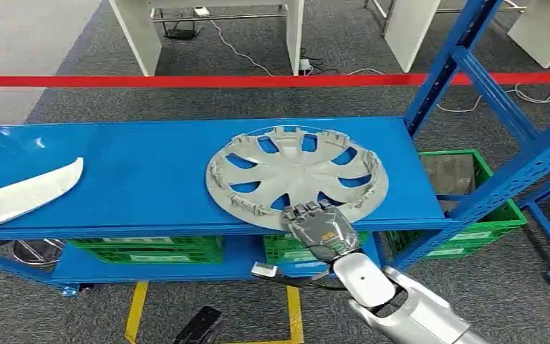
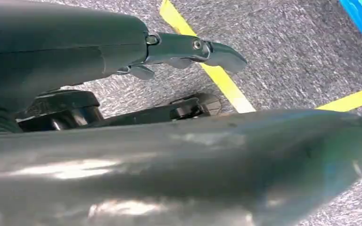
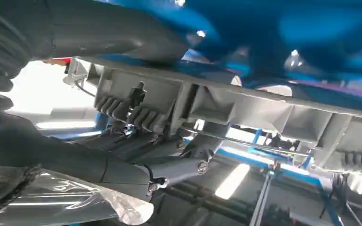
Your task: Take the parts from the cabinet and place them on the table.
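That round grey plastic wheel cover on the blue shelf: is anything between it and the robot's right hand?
Nothing visible. The right hand is already at the round grey plastic wheel cover's near rim, which overhangs the blue metal shelf's front edge, fingers on the rim.

We see R arm reaching up and fwd from lower right, silver forearm angled toward centre. R hand is at the near rim of the hubcap; wrist view shows fingers over the rim and thumb under it, so it grips. L hand hangs low, fingers apart, holding nothing.
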Robot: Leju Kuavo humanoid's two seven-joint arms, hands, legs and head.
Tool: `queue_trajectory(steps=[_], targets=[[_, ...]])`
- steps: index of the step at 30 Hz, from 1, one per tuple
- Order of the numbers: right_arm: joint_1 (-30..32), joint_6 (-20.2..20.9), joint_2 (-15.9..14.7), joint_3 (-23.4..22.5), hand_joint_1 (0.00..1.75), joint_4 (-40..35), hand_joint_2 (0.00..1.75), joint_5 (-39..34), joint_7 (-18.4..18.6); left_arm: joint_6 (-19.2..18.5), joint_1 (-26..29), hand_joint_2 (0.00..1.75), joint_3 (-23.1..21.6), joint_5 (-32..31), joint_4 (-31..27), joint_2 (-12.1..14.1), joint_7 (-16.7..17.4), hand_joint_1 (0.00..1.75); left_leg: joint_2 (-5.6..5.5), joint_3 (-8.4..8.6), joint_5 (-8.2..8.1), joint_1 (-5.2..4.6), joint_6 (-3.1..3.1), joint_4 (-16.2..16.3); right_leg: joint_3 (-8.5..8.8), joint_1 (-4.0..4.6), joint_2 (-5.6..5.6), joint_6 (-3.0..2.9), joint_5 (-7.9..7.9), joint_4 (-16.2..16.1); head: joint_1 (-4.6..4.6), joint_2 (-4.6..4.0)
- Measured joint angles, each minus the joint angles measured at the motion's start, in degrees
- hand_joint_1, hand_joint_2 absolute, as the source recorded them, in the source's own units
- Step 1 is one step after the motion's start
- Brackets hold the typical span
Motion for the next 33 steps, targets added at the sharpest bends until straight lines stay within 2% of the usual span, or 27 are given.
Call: queue_trajectory(steps=[14, 23, 29, 33], targets=[[-1.2, -0.1, -3.5, -0.7, 1.75, -8.7, 1.75, -0.3, -1.3, 0.8, 0.4, 0.00, 1.8, 0.2, 0.0, 0.1, -0.5, 0.00, 0.00, -0.03, 0.00, 0.00, 0.00, 0.0, 0.00, 0.00, 0.00, 0.00, 0.00, 0.0, 0.00, 0.00], [-1.7, -0.1, -4.7, -1.2, 1.75, -11.2, 1.75, -0.3, -1.4, 0.9, 0.5, 0.00, 2.3, 0.2, 0.0, 0.1, -0.7, 0.00, 0.00, -0.04, 0.00, 0.00, 0.00, 0.0, -0.01, 0.00, -0.01, 0.00, 0.00, 0.0, 0.00, 0.00], [-2.0, -0.5, -5.8, -1.3, 1.75, -13.8, 1.75, -0.5, -1.5, 1.3, 0.7, 0.00, 2.6, 0.3, 0.0, 0.2, -2.2, 0.00, 0.00, -0.04, 0.00, 0.00, 0.00, 0.0, -0.03, 0.00, -0.01, 0.00, 0.00, 0.0, 0.00, 0.00], [-1.8, -2.2, -6.7, -1.6, 1.75, -16.1, 1.75, -0.6, -1.7, 1.7, 0.8, 0.00, 3.4, 0.7, 0.0, 0.2, -3.7, 0.00, 0.00, -0.06, 0.00, 0.00, 0.00, 0.0, -0.04, 0.00, -0.01, 0.00, -0.01, 0.0, 0.00, 0.00]])
